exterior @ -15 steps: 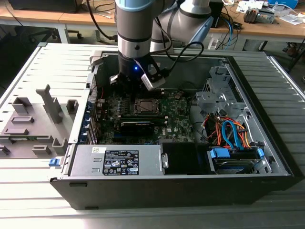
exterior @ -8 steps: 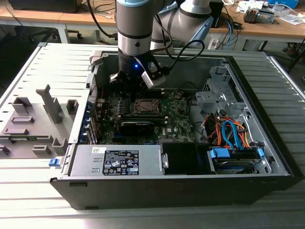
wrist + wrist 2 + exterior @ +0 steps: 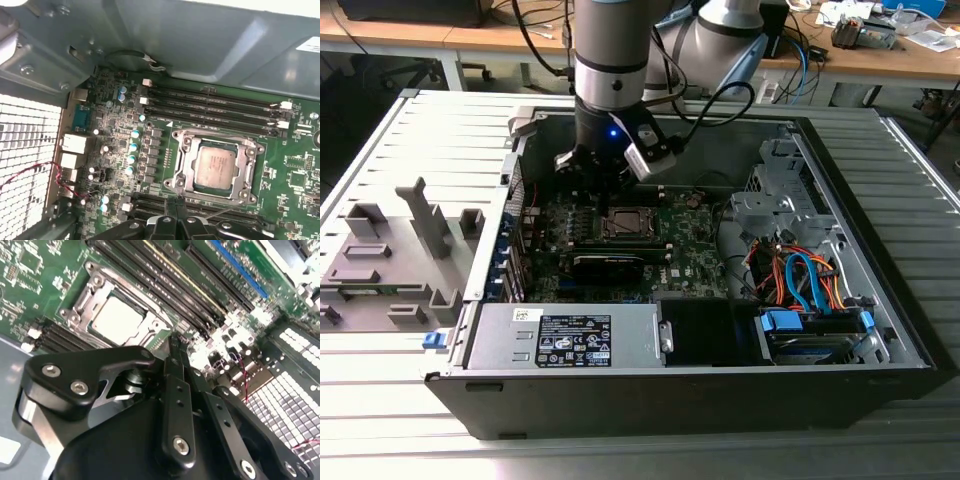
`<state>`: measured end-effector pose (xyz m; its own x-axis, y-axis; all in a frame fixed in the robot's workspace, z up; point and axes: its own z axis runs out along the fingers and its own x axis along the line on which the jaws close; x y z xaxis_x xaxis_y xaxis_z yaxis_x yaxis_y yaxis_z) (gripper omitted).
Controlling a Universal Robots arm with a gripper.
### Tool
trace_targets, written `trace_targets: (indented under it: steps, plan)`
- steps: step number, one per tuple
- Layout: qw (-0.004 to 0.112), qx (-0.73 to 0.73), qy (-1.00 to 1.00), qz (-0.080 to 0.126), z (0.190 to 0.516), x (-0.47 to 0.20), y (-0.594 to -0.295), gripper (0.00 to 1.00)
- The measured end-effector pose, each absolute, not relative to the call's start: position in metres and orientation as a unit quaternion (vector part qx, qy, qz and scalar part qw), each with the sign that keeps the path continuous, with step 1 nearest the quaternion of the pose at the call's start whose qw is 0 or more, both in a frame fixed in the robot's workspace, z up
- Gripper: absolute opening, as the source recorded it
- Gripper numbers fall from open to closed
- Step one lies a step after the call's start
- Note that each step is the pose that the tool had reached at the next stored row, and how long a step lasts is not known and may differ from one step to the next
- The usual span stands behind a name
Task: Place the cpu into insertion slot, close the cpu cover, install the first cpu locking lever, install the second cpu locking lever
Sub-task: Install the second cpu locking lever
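The cpu (image 3: 216, 167) lies flat in the insertion slot (image 3: 176, 135), silvery face up, seen in both wrist views (image 3: 117, 320). The cpu cover (image 3: 186, 165), a dull silver frame, lies down around the chip with its window over it (image 3: 82, 295). My gripper (image 3: 175, 216) hangs just off one edge of the socket, fingertips together and holding nothing (image 3: 172, 342). In the exterior view the gripper (image 3: 607, 200) stands inside the open computer case, directly behind the socket (image 3: 625, 225). A thin wire lever (image 3: 217, 212) runs along the socket edge nearest my fingertips.
Long black memory slots (image 3: 215, 107) run beside the socket. A long black card (image 3: 610, 262) lies in front of it. The power supply (image 3: 570, 335) fills the case's front, a drive bay with orange and blue cables (image 3: 805, 285) its right. A grey fixture (image 3: 390, 255) sits outside.
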<state>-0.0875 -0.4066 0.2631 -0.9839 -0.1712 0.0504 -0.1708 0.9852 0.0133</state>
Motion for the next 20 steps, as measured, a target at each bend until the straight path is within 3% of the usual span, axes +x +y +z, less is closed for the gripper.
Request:
trace_targets:
  steps: [6, 20]
  plan:
    - [0.04, 0.086, -0.996, -0.004, 0.263, -0.078, -0.414, 0.11]
    - [0.044, 0.086, -0.995, -0.004, 0.24, -0.083, -0.416, 0.11]
